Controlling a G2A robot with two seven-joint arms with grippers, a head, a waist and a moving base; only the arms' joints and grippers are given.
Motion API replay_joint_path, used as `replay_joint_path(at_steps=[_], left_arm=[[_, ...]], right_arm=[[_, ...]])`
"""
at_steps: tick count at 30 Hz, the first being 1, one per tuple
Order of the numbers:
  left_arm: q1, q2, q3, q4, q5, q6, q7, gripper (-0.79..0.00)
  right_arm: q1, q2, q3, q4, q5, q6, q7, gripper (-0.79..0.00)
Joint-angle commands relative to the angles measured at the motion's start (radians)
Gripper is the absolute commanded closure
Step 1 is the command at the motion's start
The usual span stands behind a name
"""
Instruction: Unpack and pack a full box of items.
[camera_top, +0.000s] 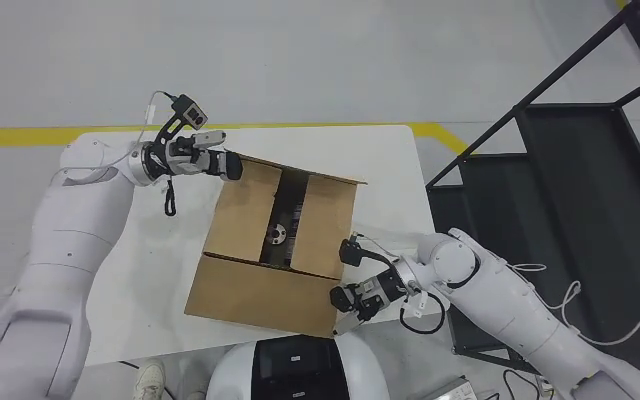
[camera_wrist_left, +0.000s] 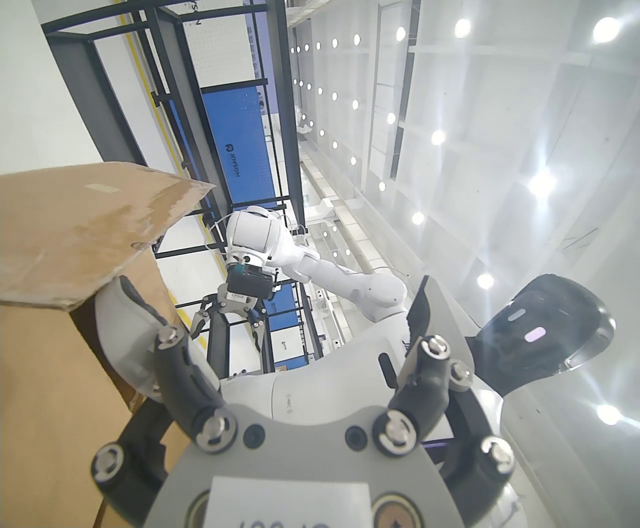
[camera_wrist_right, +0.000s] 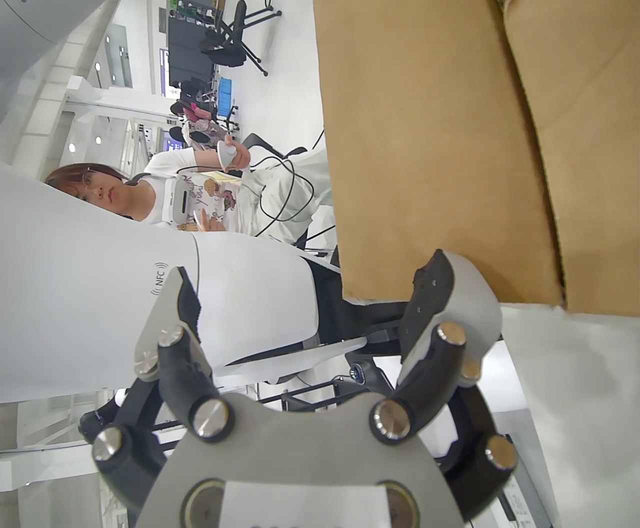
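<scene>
**A:** Where was the box?

**B:** The cardboard box (camera_top: 270, 245) stood mid-desk, set askew, with one bottom corner reaching the near edge of the white desk (camera_top: 390, 160). It was plain brown corrugated board, matte. The top flaps were parted along a narrow gap over dark contents, with one round metallic piece (camera_top: 277, 235) showing.

**A:** Flap surface?

**B:** The flap (camera_wrist_left: 75, 235) was scuffed, its paper skin torn off in pale patches and its edge ragged.

**A:** Left gripper?

**B:** The left gripper (camera_top: 228, 165) was at the box's far-left corner. Its fingers were spread wide and held nothing. One finger (camera_wrist_left: 135, 320) lay under that flap, beside the box wall.

**A:** Right gripper?

**B:** The right gripper (camera_wrist_right: 310, 285) was at the box's near-right corner. Its fingers were wide apart and empty, and one black-padded finger (camera_wrist_right: 435, 300) was just beside the cardboard.

**A:** Room?

**B:** Smooth grey floor (camera_top: 300, 60), a yellow line (camera_top: 40, 135) past the far edge, and a dark metal rack (camera_top: 560, 170) beyond the right edge.
</scene>
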Motion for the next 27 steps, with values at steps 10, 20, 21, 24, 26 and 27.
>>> replay_joint_path(at_steps=[10,20,21,24,26,27], left_arm=[[-0.197,-0.113,0.13,0.277,0.059,-0.108,0.159,-0.785],[-0.296,-0.178,0.246,0.429,0.335,-0.119,0.393,-0.785],[-0.301,-0.183,0.257,0.433,0.366,-0.126,0.409,-0.785],[-0.303,-0.191,0.262,0.439,0.378,-0.139,0.418,-0.785],[-0.303,-0.191,0.262,0.439,0.378,-0.139,0.418,-0.785],[-0.303,-0.191,0.262,0.439,0.378,-0.139,0.418,-0.785]], right_arm=[[-0.026,0.043,0.019,-0.016,0.041,-0.035,-0.035,-0.785],[-0.036,0.072,0.02,-0.021,0.063,-0.059,-0.059,-0.785],[-0.036,0.074,0.019,-0.021,0.065,-0.061,-0.061,-0.785],[-0.035,0.08,0.016,-0.023,0.07,-0.065,-0.065,-0.785],[-0.032,0.084,0.013,-0.025,0.073,-0.066,-0.066,-0.785],[-0.031,0.085,0.011,-0.026,0.074,-0.066,-0.066,-0.785]])
